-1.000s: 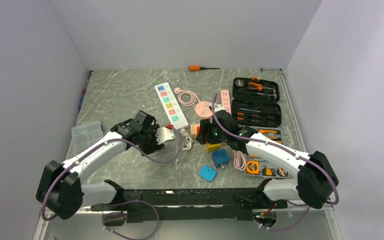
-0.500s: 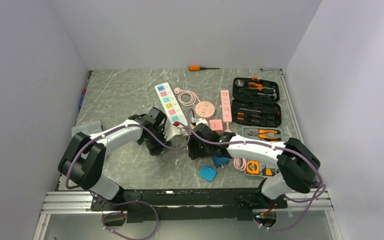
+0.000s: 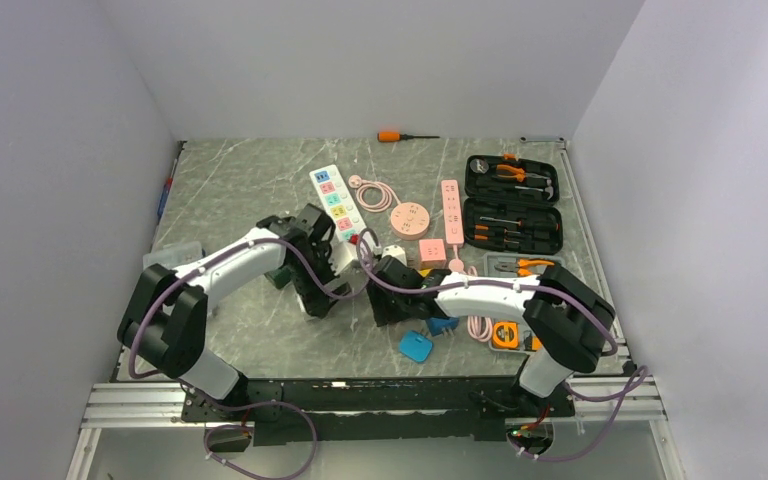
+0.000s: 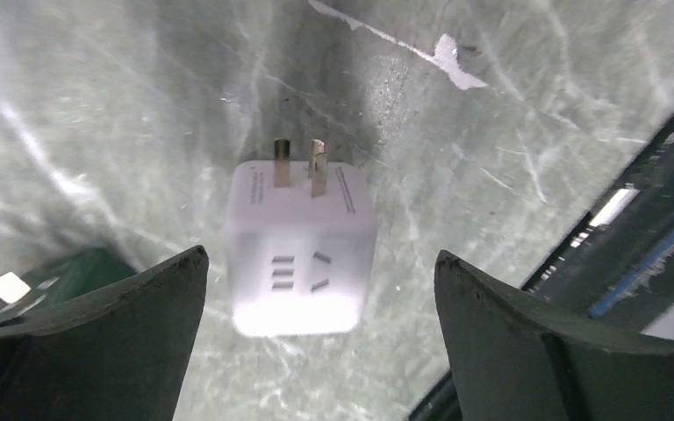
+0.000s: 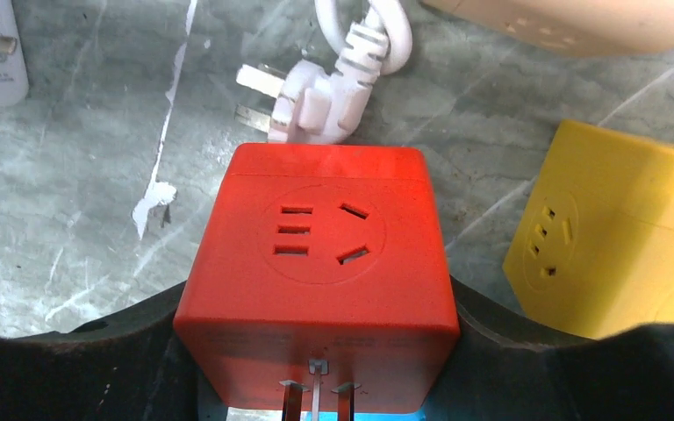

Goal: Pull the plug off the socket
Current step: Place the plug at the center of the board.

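Observation:
In the left wrist view a white cube socket [image 4: 303,250] lies on the marble table with its two bare prongs pointing away. My left gripper [image 4: 320,351] is open, and its fingers [image 4: 96,342] stand apart on either side of the cube without touching it. My right gripper [image 5: 316,355] is shut on a red cube socket [image 5: 316,272] whose three prongs point towards the camera. The two cubes are apart. In the top view the left gripper [image 3: 322,296] and the right gripper [image 3: 392,303] are low and close together at the table's middle. Both cubes are hidden there.
A loose white plug with its cable [image 5: 316,105] and a yellow cube [image 5: 614,237] lie just beyond the red cube. A white power strip [image 3: 340,208], a pink strip [image 3: 451,208], an open toolbox [image 3: 512,205], a blue cube [image 3: 416,346] and an orange screwdriver [image 3: 405,136] are on the table.
My right arm swung in towards the table's middle and lowered. My left gripper let go of the white cube, which now lies on the table. My right gripper moved left and nearer.

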You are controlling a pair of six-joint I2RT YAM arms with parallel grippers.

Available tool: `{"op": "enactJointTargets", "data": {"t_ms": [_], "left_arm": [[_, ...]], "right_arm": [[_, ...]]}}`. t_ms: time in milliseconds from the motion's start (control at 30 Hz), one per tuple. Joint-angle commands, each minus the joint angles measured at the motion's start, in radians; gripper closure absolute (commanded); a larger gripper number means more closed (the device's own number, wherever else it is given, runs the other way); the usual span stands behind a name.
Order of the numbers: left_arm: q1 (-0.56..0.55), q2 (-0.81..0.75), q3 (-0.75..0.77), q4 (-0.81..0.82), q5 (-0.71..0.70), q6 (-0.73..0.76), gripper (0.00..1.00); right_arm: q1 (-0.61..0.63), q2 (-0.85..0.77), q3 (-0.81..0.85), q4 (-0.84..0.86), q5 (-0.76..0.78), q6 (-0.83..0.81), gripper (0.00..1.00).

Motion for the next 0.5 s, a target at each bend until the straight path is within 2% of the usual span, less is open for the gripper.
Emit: {"op": "enactJointTargets", "data": {"t_ms": [0,100,133,333,467], "left_arm": [[0.003,-0.019,0.215,-0.184,0.05,-0.059,0.01],[0.031,-0.031,0.301,-0.27,0.073,-0.079,0.01],[0.042,-0.044,0.313,-0.279,0.084,-0.083,0.01],[0.14,-0.125,0.344,-0.297,0.152,-0.097,0.01],[0.302,-0.158,0.351,-0.305,0.263,-0.096,0.01]], "right_arm": [[0.003,0.039,0.028,0.019,0.021,-0.007,0.41],[0.003,0.03,0.04,0.002,0.034,-0.018,0.04],[0.003,0.024,0.045,-0.005,0.039,-0.025,0.01],[0.003,-0.042,0.088,-0.075,0.067,-0.052,0.0],[-0.002,-0.138,0.11,-0.118,0.079,-0.079,0.0]]}}
